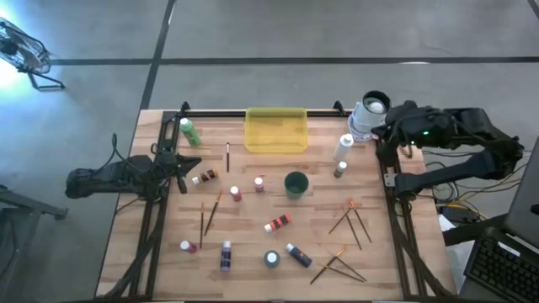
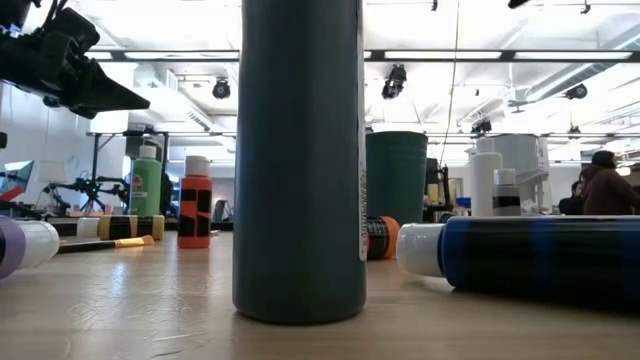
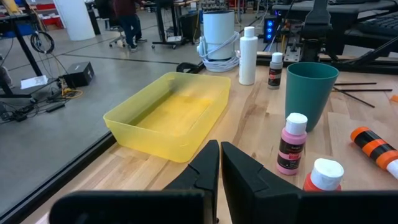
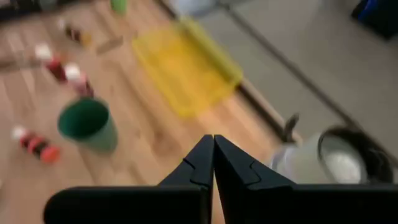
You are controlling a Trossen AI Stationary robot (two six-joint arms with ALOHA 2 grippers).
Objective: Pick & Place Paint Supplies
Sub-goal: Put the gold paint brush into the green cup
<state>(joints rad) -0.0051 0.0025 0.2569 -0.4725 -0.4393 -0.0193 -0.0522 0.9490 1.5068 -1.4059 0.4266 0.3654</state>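
Paint bottles are scattered over the wooden table: a green one (image 1: 189, 132) at the far left, a white one (image 1: 344, 147) at the far right, pink (image 3: 292, 144) and red (image 3: 323, 177) ones mid-table, and an orange-black one (image 1: 277, 223) lying flat. Thin wooden brushes (image 1: 212, 210) (image 1: 349, 219) lie flat too. My left gripper (image 1: 181, 168) (image 3: 219, 165) hovers shut at the table's left, pointing right. My right gripper (image 1: 383, 133) (image 4: 213, 155) is shut and raised above the far right corner, slanting down toward the cup (image 4: 87, 124). Neither holds anything.
The yellow tray (image 1: 275, 129) sits at the far edge, the dark green cup (image 1: 296, 183) mid-table. A white cylinder (image 1: 368, 115) stands at the far right corner. More bottles (image 1: 226, 255) (image 1: 298, 254) and brushes (image 1: 337, 265) lie near the front edge. People stand in the room beyond.
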